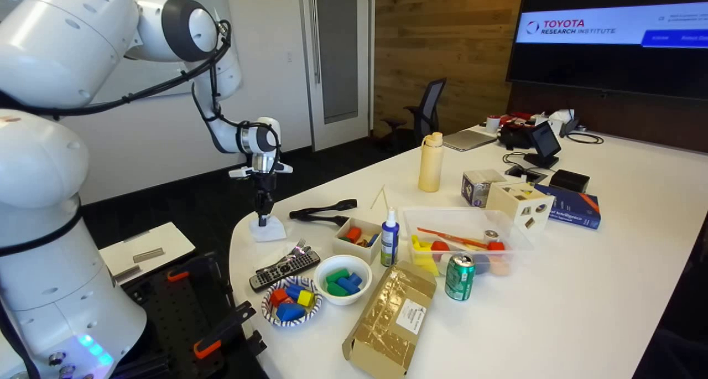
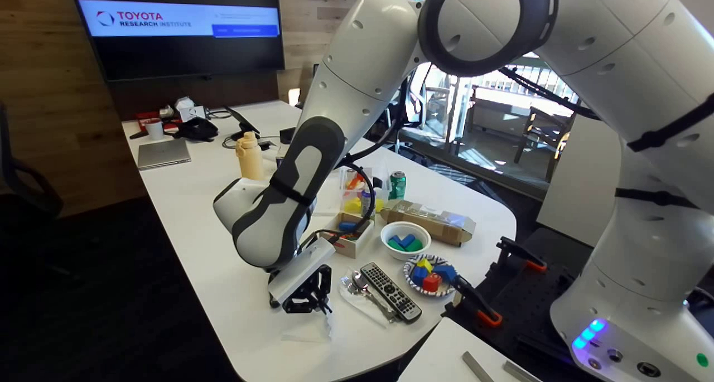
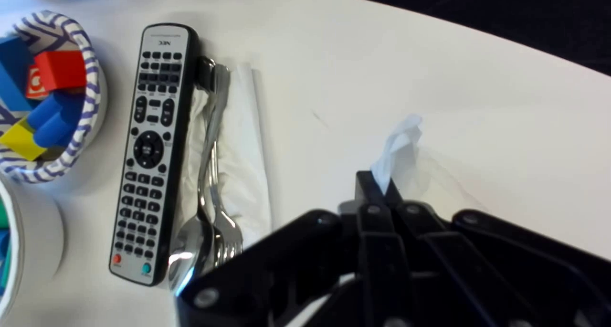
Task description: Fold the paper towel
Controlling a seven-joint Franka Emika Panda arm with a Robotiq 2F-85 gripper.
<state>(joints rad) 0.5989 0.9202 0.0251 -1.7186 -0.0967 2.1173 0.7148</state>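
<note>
One edge of the paper towel is caught: the wrist view shows the gripper clamped on it, tips together, a crumpled bit of white poking up past them. In an exterior view the towel is by the left edge of the table, left of the black tongs and on the far side of the remote. By my reading the grasp is done and the fold nearly done; whether a crease already runs across the towel I cannot tell. Left to do, it seems: release that edge, back away. Another paper, under the fork and spoon, appears uninvolved.
</note>
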